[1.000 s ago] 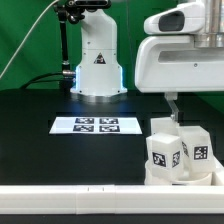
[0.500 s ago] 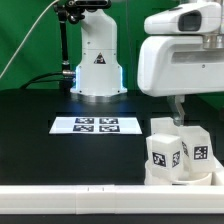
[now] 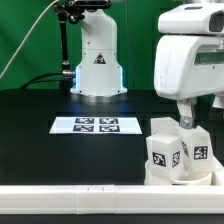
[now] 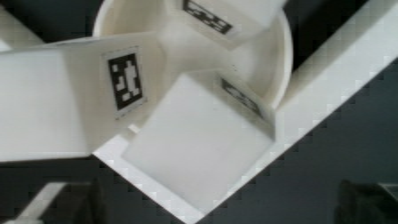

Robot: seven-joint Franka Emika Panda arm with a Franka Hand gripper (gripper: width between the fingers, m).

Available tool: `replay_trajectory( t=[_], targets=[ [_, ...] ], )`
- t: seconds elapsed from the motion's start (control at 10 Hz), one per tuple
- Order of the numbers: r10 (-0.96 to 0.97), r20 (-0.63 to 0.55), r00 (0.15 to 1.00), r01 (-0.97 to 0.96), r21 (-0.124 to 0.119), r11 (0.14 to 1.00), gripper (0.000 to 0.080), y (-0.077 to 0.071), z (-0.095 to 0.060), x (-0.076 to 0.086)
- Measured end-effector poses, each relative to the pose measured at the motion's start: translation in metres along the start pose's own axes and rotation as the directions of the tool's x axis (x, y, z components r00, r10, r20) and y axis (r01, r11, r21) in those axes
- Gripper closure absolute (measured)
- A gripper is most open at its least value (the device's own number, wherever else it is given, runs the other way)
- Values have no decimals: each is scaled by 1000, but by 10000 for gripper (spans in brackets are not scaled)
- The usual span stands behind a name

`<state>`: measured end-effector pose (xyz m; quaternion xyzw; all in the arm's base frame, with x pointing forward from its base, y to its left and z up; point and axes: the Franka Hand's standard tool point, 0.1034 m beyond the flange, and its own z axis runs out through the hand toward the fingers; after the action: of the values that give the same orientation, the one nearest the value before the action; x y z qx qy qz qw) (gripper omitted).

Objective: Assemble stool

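The white stool parts sit at the exterior view's lower right. Blocky tagged legs stand upright in a cluster, and the low rim of the round seat shows beneath them. My gripper hangs just above and behind the cluster without touching it. In the wrist view the round seat curves behind two tagged legs directly below the hand. My gripper is open, its dark fingertips are spread wide and nothing is between them.
The marker board lies flat on the black table, left of the parts. The robot base stands at the back. A long white bar runs along the table's front edge. A green backdrop is behind.
The hand has turned in place above the leg cluster. The stool parts have not moved.
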<state>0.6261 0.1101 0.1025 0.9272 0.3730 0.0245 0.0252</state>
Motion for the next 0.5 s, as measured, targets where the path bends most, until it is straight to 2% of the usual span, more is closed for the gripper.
replay_trajectory(
  t=[0.2, 0.5],
  targets=[
    [-197, 17, 980, 198, -12, 980, 151, 1, 3, -2],
    [-442, 51, 896, 443, -19, 896, 151, -3, 6, -2]
  ],
)
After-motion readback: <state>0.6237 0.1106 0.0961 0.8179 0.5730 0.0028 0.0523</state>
